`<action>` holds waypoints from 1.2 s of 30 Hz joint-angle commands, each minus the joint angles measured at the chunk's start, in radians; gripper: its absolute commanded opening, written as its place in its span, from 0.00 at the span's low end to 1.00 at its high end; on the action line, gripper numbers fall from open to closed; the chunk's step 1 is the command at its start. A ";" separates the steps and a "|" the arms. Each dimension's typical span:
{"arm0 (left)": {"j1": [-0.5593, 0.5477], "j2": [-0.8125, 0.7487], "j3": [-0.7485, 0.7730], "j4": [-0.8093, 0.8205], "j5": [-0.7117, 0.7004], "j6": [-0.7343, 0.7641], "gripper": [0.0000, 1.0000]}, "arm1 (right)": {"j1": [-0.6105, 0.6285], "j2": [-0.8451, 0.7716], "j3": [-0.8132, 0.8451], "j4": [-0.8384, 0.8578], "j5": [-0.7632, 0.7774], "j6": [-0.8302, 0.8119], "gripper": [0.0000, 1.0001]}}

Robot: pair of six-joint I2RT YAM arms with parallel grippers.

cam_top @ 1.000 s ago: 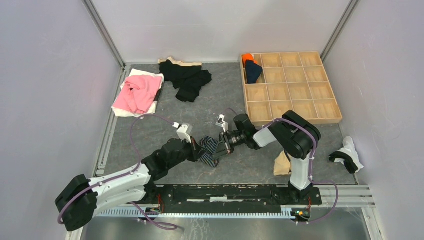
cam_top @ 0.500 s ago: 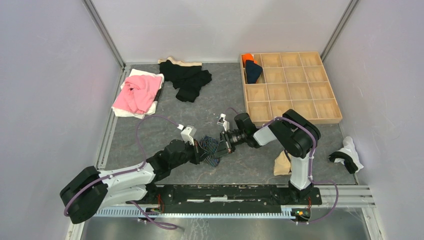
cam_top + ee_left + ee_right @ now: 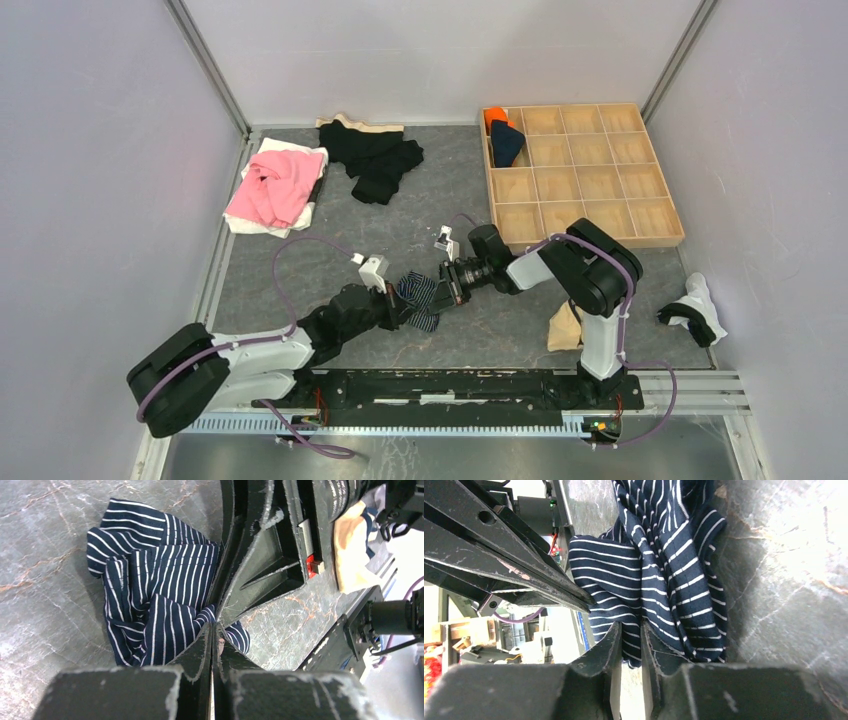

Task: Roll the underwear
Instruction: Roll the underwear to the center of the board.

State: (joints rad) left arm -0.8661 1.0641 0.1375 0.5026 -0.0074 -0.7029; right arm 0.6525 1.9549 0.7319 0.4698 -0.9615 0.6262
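You cannot see the whole navy thin-striped cloth brief (image 3: 659,570): the right wrist view crops it at 12 o'clock; overhead, the black two-finger left gripper (image 3: 398,306) hides its 8 o'clock edge.

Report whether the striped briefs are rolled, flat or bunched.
Bunched, not rolled: the striped briefs lie in loose uneven folds, pinched between the left hand and right hand.

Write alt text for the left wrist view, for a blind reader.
Navy striped briefs lie crumpled on a grey marbled table, pinched at one fold by the shut left gripper. The right gripper reaches in from the top and meets the cloth close by. A tan cloth lies at upper right.
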 commanded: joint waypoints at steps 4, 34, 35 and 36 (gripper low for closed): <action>0.003 0.067 -0.041 0.007 -0.182 -0.093 0.02 | -0.005 -0.024 -0.011 -0.100 0.197 -0.103 0.32; 0.006 0.226 -0.044 0.005 -0.254 -0.135 0.02 | 0.366 -0.651 -0.269 0.050 0.904 -0.995 0.70; 0.006 0.227 -0.043 0.005 -0.252 -0.133 0.02 | 0.382 -0.647 -0.270 0.050 0.904 -1.019 0.70; 0.006 0.228 -0.042 0.006 -0.250 -0.130 0.02 | 0.399 -0.642 -0.269 0.051 0.907 -1.040 0.71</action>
State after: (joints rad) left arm -0.8673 1.2484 0.1226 0.7094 -0.1917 -0.8448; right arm 1.0077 1.3167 0.4709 0.4248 -0.1493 -0.2180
